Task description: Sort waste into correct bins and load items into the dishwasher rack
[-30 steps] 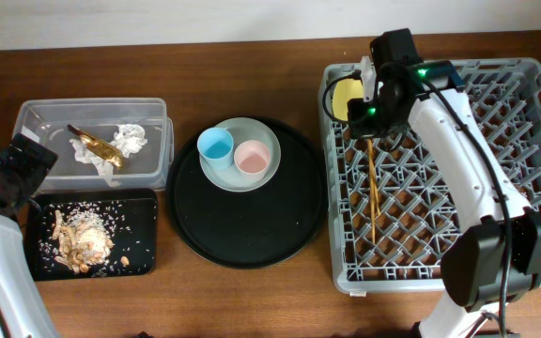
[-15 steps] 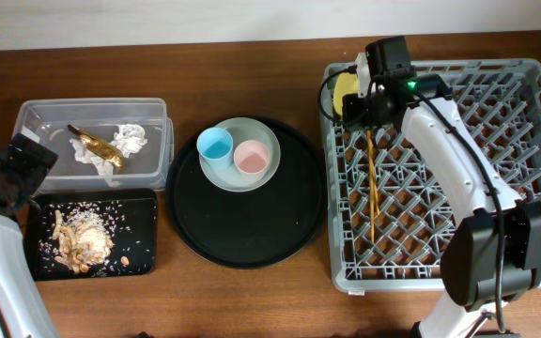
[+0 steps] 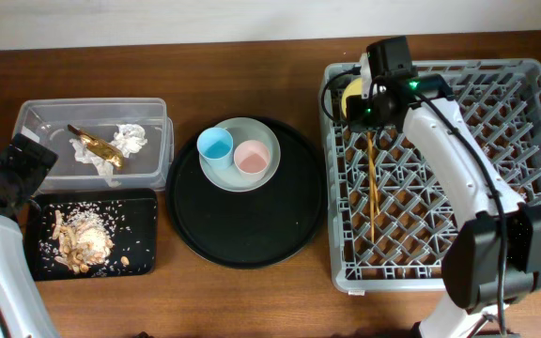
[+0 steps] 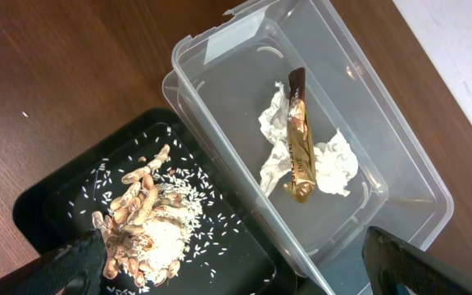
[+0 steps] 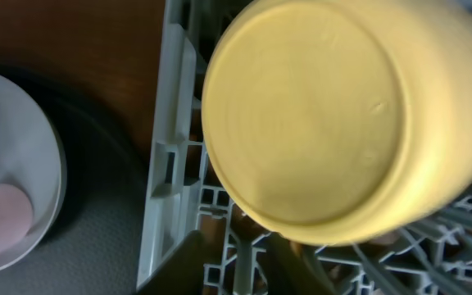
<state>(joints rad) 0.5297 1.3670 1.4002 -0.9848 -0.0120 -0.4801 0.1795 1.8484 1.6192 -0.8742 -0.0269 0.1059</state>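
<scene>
The yellow bowl rests tilted in the far-left corner of the grey dishwasher rack. In the right wrist view its underside fills much of the frame. My right gripper hangs right by it, its fingers apart over the rack grid. The chopsticks lie in the rack. The blue cup and pink cup stand on the pale plate. The tissue and gold wrapper lie in the clear tub. Food scraps lie in the shallow black tray. My left gripper is open and empty.
The plate sits on a large round black tray between the bins and the rack. The rack's near-left wall stands next to that tray. Bare wooden table runs along the front edge.
My right gripper has shifted slightly toward the rack's far-left corner, by the yellow bowl. The left arm has not moved.
</scene>
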